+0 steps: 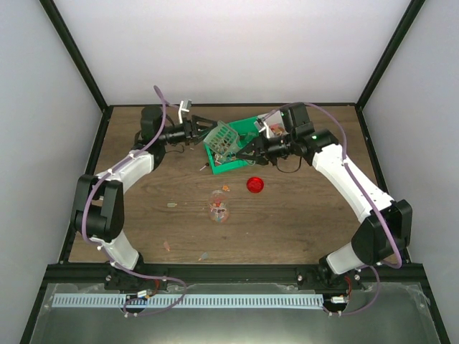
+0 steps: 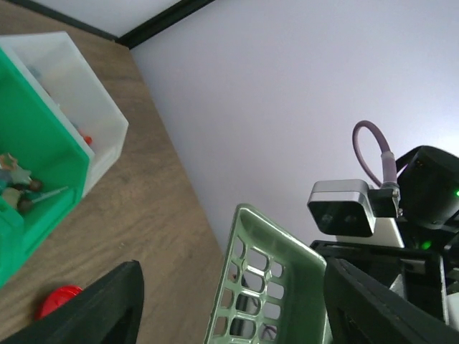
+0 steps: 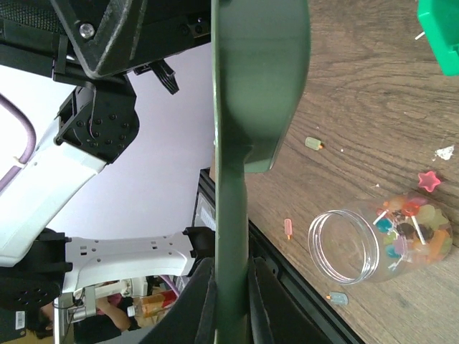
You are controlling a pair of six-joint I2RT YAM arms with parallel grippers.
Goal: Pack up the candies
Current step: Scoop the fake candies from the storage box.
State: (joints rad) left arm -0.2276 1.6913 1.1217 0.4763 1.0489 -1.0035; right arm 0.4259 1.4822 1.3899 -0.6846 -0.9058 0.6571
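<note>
The candies [image 3: 412, 223] are small mixed-colour sweets inside a clear jar [image 3: 350, 245] standing upright; the jar also shows in the top view [image 1: 219, 209]. A few candies lie loose on the table [image 3: 287, 228] [image 1: 166, 246]. My right gripper [image 3: 232, 287] is shut on the handle of the green slotted scoop [image 3: 251, 79] and holds it above the green bin [image 1: 247, 129]. My left gripper [image 2: 237, 301] is open, its fingers [image 2: 107, 308] wide either side of the scoop's slotted head [image 2: 280, 287]. In the top view both grippers [image 1: 203, 131] [image 1: 252, 150] meet at the scoop [image 1: 221, 140].
The round red lid [image 1: 255, 185] lies on the table right of the jar; it also shows in the left wrist view [image 2: 61, 299]. A white bin [image 2: 79, 93] stands behind the green bin [image 2: 29, 165], which holds small items. Black frame posts border the wooden table [image 1: 301, 222].
</note>
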